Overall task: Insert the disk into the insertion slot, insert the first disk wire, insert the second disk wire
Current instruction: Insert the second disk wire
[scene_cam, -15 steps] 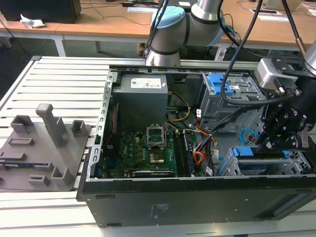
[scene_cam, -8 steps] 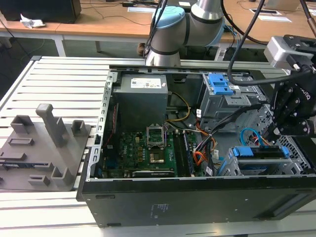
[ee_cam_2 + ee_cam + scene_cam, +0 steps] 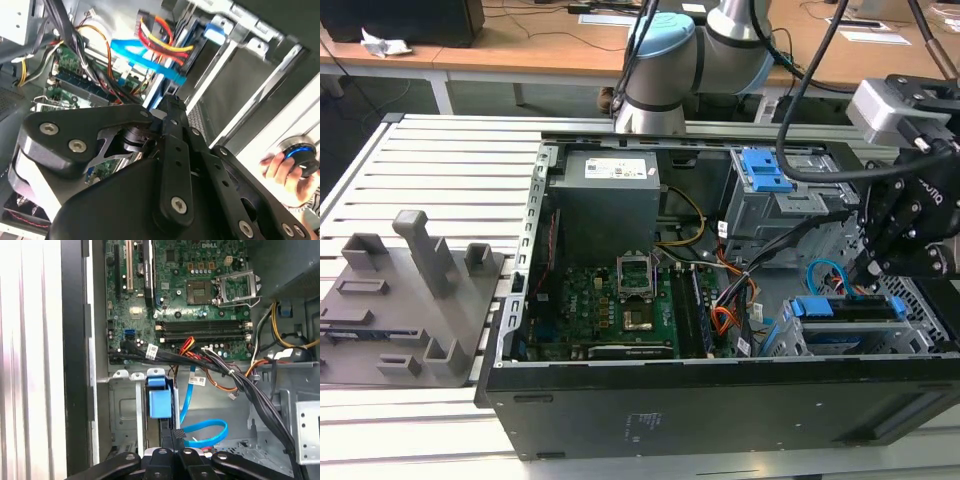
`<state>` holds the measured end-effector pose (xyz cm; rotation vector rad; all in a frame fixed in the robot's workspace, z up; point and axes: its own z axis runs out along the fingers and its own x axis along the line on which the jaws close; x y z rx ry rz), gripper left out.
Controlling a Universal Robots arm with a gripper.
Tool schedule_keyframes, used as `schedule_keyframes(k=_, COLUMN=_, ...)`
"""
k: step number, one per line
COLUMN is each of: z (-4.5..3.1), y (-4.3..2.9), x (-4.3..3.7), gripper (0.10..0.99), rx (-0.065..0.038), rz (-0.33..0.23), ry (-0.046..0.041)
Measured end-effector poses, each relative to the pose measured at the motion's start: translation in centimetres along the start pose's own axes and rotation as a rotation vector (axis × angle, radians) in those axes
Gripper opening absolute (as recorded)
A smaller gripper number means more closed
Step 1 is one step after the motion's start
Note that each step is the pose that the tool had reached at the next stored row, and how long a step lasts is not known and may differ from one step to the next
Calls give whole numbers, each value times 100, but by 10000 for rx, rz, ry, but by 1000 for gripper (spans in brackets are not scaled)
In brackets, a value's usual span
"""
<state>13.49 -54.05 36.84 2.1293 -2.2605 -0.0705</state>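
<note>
Exterior view, left to right. Grey fixture block (image 3: 405,300) on the slatted desk (image 3: 440,160), right beside the open PC case (image 3: 720,400); hardly any room between them. Motherboard (image 3: 610,315) at case left, grey power supply (image 3: 610,205) at the far side behind it. Taller grey cage with blue latch (image 3: 763,170) far right of centre. Orange-and-black wires (image 3: 725,320) crowd the middle gap. Disk (image 3: 845,310) sits in the insertion slot (image 3: 790,340) at the near right corner, blue caddy edge showing, hemmed by the case's near wall. Second disk wire (image 3: 825,275) loops just beside the disk's far side. Gripper (image 3: 873,268) hangs right above the disk's far edge, fingers drawn narrow in both wrist views; holding nothing. Tight clearance there. White stickers on power supply and cables, print unreadable. Person's hand (image 3: 280,172) in the second wrist view, outside the case.
</note>
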Motion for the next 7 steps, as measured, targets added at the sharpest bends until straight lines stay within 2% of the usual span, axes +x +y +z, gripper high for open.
schedule_keyframes(k=1, z=3, y=40, x=9, gripper=106, rx=0, rz=0, ry=-4)
schedule_keyframes(k=7, z=3, y=42, x=8, gripper=106, rx=0, rz=-1, ry=-4)
